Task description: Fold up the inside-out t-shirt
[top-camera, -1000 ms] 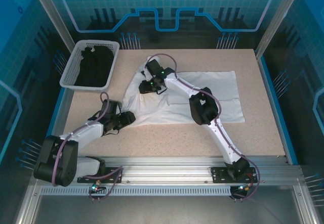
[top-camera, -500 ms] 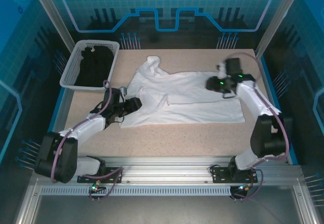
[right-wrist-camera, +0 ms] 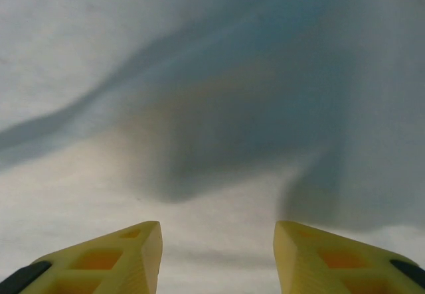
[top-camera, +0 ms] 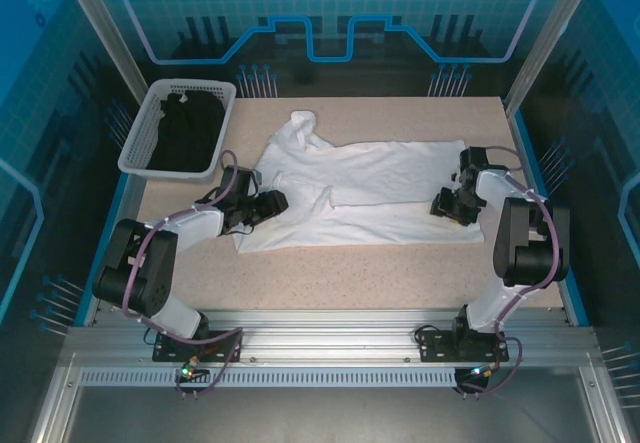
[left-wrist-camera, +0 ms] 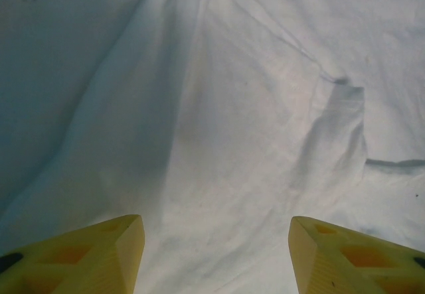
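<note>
The inside-out t-shirt (top-camera: 370,188) lies spread and wrinkled across the middle of the table, its bunched collar end at the back left. My left gripper (top-camera: 281,202) reaches over the shirt's left edge, jaws open. In the left wrist view the yellow fingertips (left-wrist-camera: 129,244) stand wide apart above white cloth (left-wrist-camera: 226,128) with a small raised fold on the right. My right gripper (top-camera: 441,206) hovers low over the shirt's right end, also open. The right wrist view has white cloth (right-wrist-camera: 199,75) with a shadowed ripple ahead of its fingertips (right-wrist-camera: 149,247). Nothing is pinched by either.
A white basket (top-camera: 135,158) holding a black garment (top-camera: 185,128) stands at the back left corner. The speckled table (top-camera: 400,283) has bare room in front of the shirt. Metal frame posts and blue panels wall in the sides.
The right arm swung from the shirt's collar end across to its right end. The left gripper slid up and right onto the shirt's left edge.
</note>
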Tool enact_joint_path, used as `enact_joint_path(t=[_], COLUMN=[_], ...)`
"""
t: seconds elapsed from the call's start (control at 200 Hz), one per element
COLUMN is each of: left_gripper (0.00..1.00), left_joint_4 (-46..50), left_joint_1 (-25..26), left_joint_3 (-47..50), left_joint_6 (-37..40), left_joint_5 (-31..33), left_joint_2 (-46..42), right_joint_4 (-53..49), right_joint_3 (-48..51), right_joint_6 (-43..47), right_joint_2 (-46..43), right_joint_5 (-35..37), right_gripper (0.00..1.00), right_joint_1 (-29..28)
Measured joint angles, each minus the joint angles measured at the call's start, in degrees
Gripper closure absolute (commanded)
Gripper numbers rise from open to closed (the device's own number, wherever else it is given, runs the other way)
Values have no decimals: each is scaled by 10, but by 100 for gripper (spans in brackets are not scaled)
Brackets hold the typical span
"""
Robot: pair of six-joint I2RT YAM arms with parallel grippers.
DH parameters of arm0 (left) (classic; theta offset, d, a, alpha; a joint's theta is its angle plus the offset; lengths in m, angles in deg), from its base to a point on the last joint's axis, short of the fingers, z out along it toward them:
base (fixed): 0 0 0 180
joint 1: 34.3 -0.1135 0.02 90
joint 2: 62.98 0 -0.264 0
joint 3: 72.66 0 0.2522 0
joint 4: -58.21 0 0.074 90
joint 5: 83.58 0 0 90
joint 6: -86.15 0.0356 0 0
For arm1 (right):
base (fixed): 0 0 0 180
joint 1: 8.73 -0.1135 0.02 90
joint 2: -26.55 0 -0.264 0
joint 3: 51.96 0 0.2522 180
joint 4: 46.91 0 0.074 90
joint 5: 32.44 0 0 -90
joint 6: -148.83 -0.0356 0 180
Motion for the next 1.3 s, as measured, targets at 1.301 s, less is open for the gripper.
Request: enact_joint_path(t=[1.301], left_gripper=[41], left_joint_4=[187], left_joint_1=[-38], left_joint_3=[-665], left_joint_6=[42], left_joint_5=[30], left_joint_2=[435], right_joint_4=[183], right_joint_3=[-50], right_joint_6=[-24], right_joint_2=[-11], right_joint_5=[-19], right_gripper=[47], right_joint_1=[-6])
